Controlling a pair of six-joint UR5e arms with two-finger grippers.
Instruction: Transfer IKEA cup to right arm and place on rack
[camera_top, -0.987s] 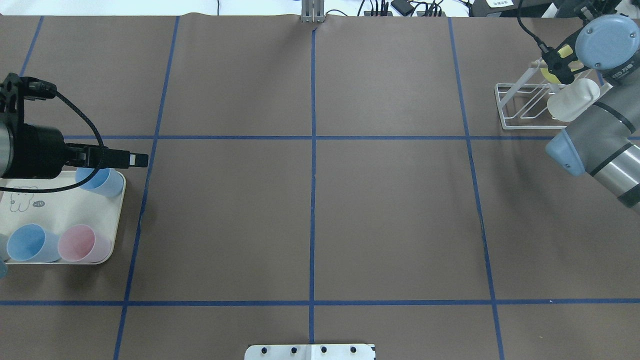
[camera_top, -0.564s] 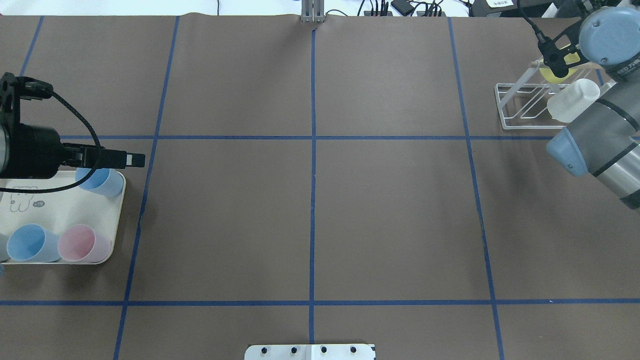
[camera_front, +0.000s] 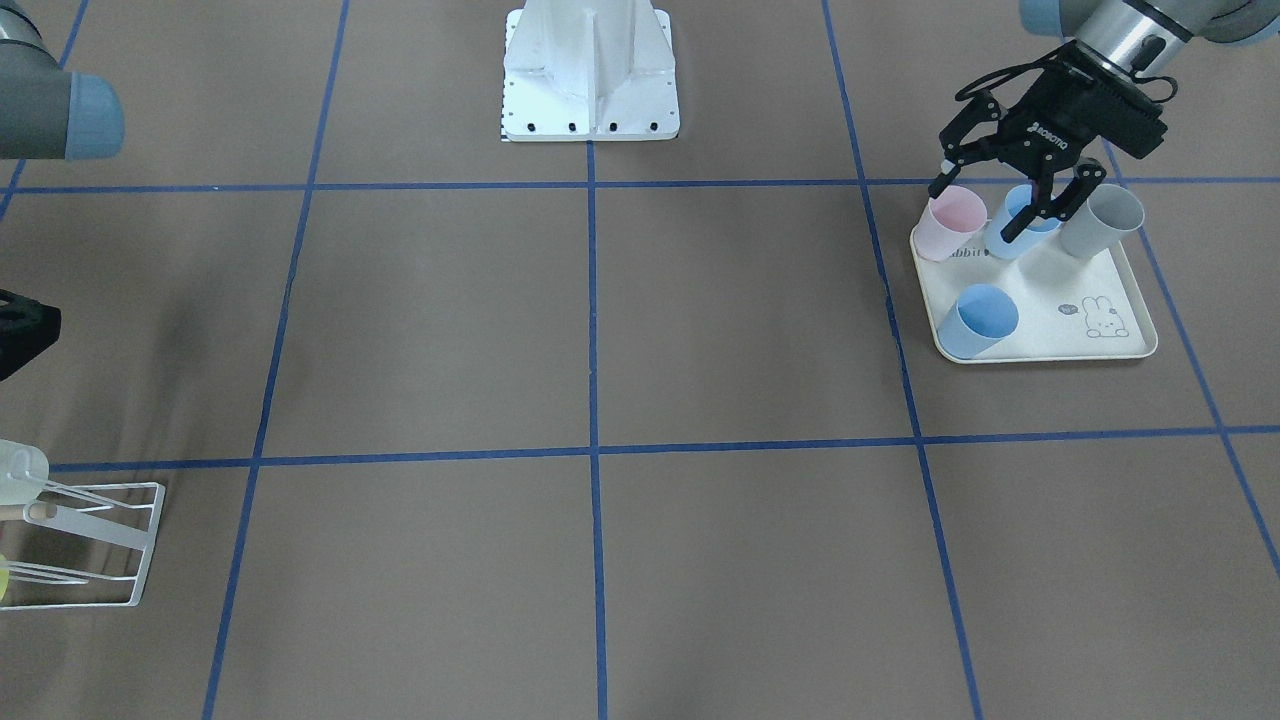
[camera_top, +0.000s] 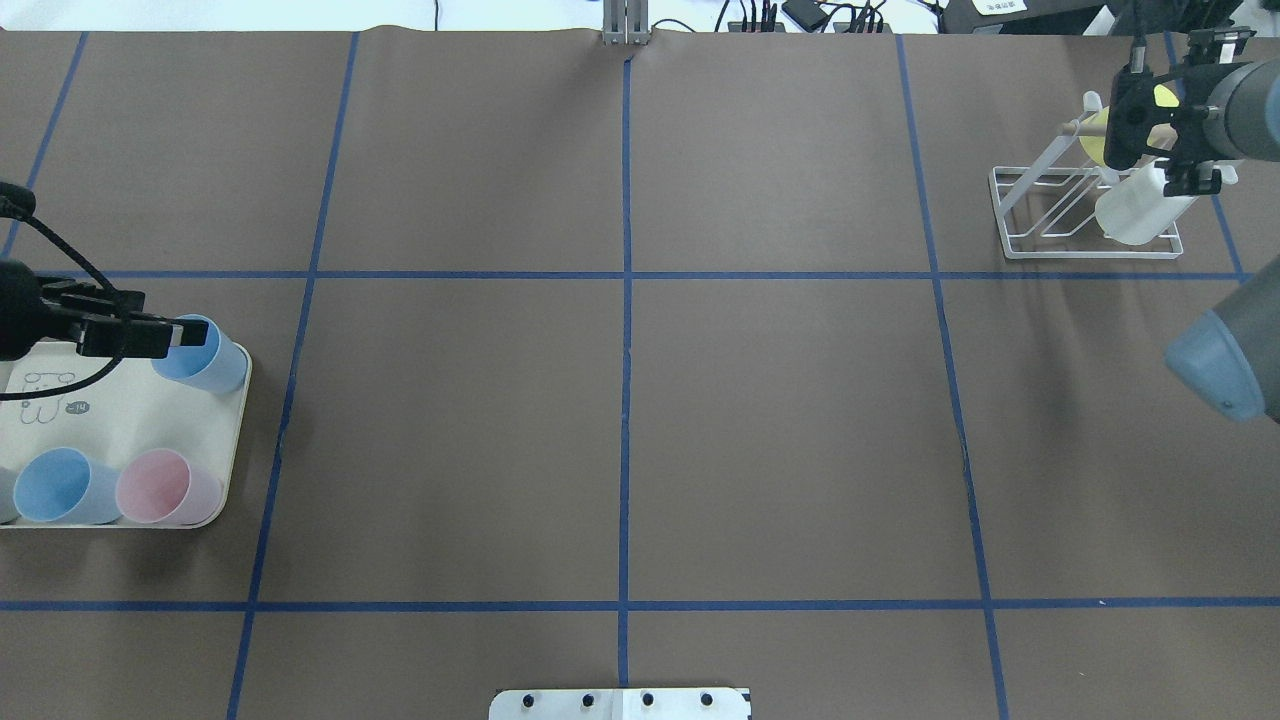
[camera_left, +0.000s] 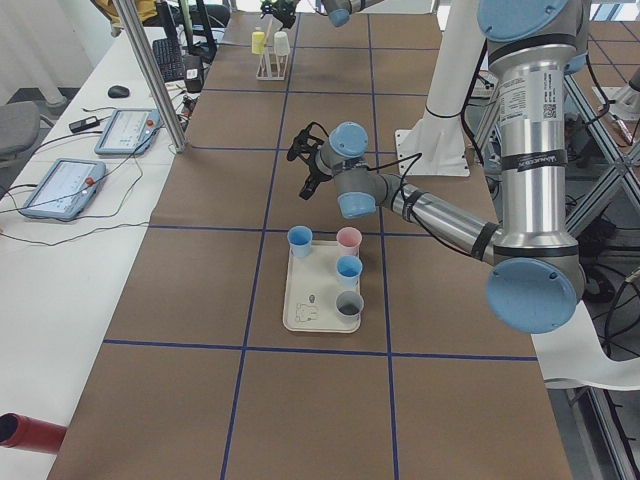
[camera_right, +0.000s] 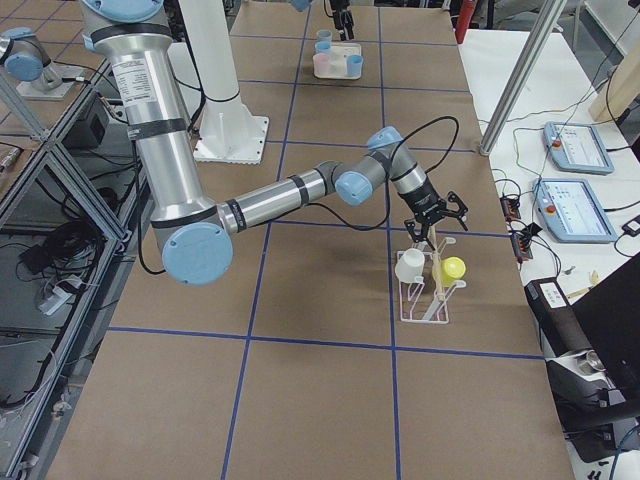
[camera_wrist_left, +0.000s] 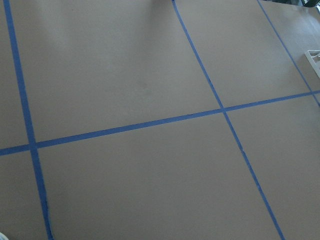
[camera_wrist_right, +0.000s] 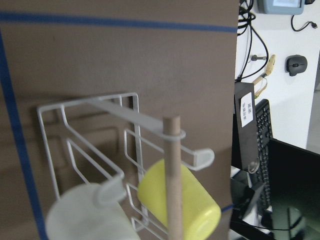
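Four cups stand on a cream tray (camera_front: 1050, 340): one pink cup (camera_front: 950, 225), one grey cup (camera_front: 1100, 220) and two blue cups (camera_front: 985, 318). The left gripper (camera_front: 990, 205) hangs high above them, its fingers spread and holding nothing. The right gripper (camera_top: 1160, 135) hovers over the rack (camera_top: 1060, 256), also spread and empty. A white cup (camera_top: 1130, 210) and a yellow cup (camera_wrist_right: 200, 205) hang on the rack.

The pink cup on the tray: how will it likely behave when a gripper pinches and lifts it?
The pink cup looks like thin hollow plastic, so probably light and squeezable. Its smooth tapered wall may slip in a loose pinch. On its narrower base, it could tip if pushed high.
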